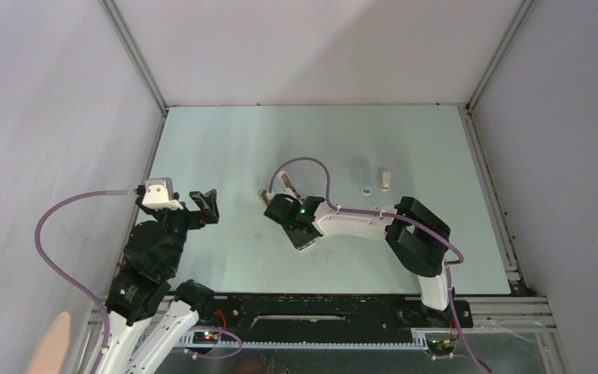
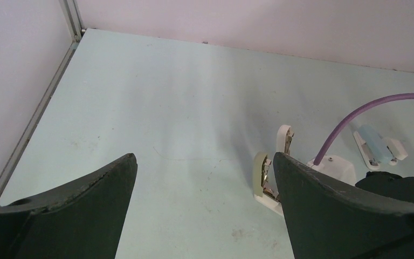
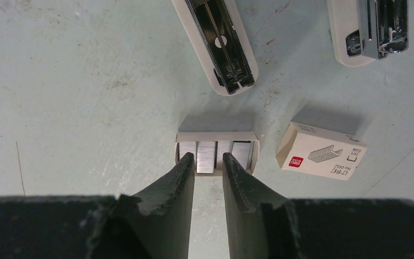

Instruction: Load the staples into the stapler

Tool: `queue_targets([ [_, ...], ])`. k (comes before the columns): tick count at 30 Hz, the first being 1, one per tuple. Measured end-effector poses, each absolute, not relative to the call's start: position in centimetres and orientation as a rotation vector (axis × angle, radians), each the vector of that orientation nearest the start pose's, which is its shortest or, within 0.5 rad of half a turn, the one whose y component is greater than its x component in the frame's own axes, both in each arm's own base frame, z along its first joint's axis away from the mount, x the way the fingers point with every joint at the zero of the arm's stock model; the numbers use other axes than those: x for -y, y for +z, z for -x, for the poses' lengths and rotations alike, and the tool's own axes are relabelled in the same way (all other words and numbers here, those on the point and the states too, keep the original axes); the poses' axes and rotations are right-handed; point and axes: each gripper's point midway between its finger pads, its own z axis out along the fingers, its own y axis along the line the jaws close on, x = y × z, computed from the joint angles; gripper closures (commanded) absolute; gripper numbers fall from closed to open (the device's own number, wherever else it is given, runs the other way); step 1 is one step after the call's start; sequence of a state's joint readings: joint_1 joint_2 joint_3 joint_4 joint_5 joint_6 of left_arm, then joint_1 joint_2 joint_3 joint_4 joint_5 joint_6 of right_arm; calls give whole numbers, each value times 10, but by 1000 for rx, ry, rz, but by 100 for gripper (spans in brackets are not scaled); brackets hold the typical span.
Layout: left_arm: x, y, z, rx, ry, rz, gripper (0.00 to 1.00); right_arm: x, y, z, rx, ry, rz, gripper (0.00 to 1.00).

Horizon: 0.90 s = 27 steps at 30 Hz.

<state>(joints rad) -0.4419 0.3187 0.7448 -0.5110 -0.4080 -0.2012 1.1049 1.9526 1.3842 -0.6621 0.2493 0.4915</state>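
The staples [image 3: 213, 149] lie as a row of strips in their tray [image 3: 215, 136] on the desk [image 3: 86, 81], just below the stapler [image 3: 218, 46]; the stapler lies opened out with its channel facing up, which leaves it ready to take a strip from above. The sleeve [image 3: 321, 157] sits to one side of the tray, apart from it and out of the way. The right hand [image 3: 208, 157] reaches down into the tray with its fingers nearly closed, one on each side of a single strip, so that one strip can be lifted without its neighbours; whether the pads already pinch it I cannot tell. The left hand [image 2: 204, 157] hangs wide open over bare desk, holding nothing, well apart from the stapler; it looks parked there so the right arm has room to work.
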Motion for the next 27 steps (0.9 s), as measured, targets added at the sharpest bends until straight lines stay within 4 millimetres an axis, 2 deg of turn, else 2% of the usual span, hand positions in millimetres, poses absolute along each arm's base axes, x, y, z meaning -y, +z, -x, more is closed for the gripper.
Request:
queue_targets([
  [10, 30, 289, -210, -1650, -151, 111, 0, -351, 20, -200, -2647, 88, 766, 71],
  [20, 31, 287, -210, -1653, -150, 110, 0, -356, 20, -202, -2648, 97, 759, 71],
  [27, 31, 288, -210, -1651, -151, 110, 0, -355, 18, -204, -2654, 94, 749, 76],
])
